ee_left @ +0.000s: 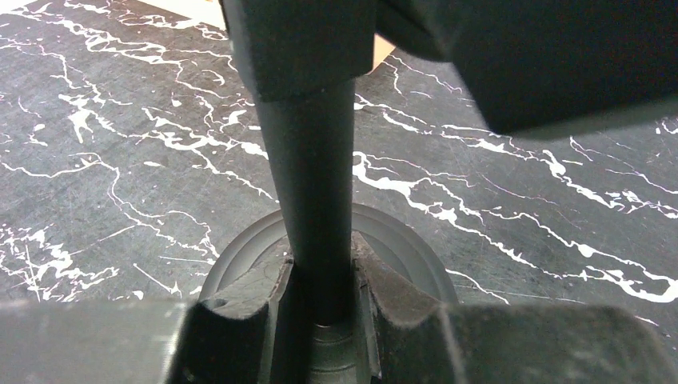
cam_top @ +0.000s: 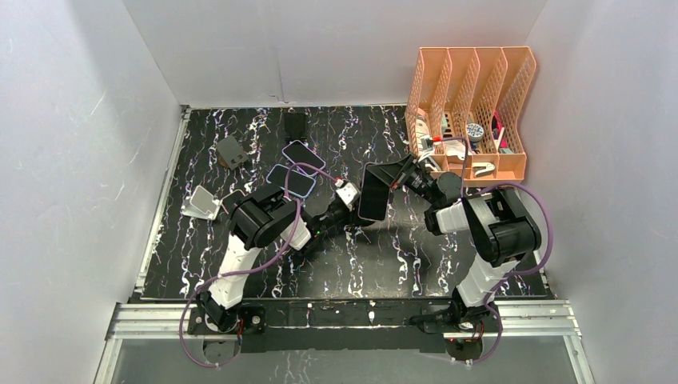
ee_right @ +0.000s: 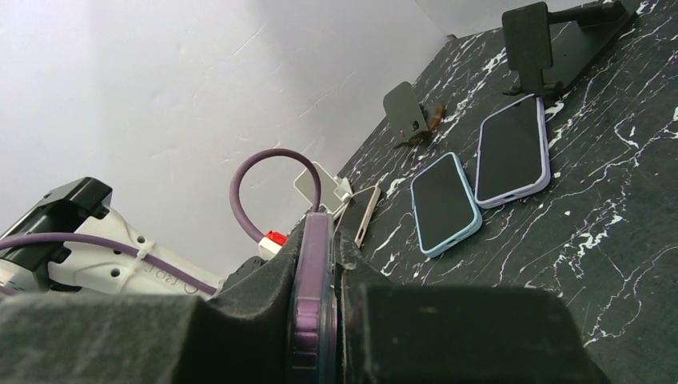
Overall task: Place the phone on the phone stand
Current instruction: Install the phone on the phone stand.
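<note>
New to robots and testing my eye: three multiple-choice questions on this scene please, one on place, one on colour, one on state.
1. The orange file rack stands: A far right; B far left; C near left.
2. The case on the phone in the right jaws is: A purple; B green; C white.
3. The left jaws are: A wide open; B shut on the phone stand's post; C holding a phone.
1 A, it is at the overhead view's top right; 2 A, a purple edge shows between the jaws; 3 B, they clamp the black post.

Soft, even overhead light, faint shadows; close fingers blur in both wrist views.
</note>
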Robot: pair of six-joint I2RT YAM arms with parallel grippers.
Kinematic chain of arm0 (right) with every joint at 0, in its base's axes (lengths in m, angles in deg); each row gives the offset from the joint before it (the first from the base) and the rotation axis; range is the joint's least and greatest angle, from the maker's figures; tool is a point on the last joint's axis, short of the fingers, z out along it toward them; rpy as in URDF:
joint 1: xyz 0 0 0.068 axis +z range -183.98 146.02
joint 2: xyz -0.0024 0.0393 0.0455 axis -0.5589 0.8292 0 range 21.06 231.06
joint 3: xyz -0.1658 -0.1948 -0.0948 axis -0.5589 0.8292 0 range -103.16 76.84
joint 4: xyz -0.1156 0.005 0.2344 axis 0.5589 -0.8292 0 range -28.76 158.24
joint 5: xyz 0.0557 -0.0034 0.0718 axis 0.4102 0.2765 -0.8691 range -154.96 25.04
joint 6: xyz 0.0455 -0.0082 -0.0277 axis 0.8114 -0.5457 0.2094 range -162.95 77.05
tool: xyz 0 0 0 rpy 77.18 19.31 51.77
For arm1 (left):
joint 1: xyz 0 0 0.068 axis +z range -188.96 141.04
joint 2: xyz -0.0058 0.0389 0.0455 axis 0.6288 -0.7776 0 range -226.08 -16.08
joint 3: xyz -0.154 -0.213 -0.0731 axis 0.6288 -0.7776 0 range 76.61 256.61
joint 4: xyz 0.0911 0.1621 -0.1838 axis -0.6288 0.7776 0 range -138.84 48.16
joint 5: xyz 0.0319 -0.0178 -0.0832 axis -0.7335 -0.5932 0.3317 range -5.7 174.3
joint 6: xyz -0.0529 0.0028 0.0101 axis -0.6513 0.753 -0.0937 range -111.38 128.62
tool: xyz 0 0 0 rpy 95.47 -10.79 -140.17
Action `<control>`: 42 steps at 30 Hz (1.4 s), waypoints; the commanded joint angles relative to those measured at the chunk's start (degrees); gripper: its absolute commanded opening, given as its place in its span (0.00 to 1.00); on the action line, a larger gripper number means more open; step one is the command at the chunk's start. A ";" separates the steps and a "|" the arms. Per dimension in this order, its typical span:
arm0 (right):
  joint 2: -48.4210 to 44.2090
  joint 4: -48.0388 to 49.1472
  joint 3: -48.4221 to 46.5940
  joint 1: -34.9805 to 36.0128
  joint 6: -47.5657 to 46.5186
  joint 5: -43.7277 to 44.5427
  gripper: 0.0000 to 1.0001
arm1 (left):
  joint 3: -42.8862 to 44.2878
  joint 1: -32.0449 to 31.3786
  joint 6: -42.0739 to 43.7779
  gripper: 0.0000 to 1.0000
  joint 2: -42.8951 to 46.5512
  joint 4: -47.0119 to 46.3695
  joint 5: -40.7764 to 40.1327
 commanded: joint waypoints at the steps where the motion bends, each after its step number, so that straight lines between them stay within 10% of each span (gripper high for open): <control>1: 3.25 14.95 1.91 -0.25 -11.71 9.90 0.01 | -4.73 -12.03 2.43 0.00 -2.86 18.33 20.38; 14: 2.04 14.98 6.03 -4.76 -14.55 6.15 0.66 | -7.03 -11.28 1.49 0.00 -2.49 14.82 16.81; 42: -8.50 14.82 6.40 -11.21 1.53 -20.61 0.69 | -9.73 -3.88 -0.55 0.00 -4.21 10.51 8.10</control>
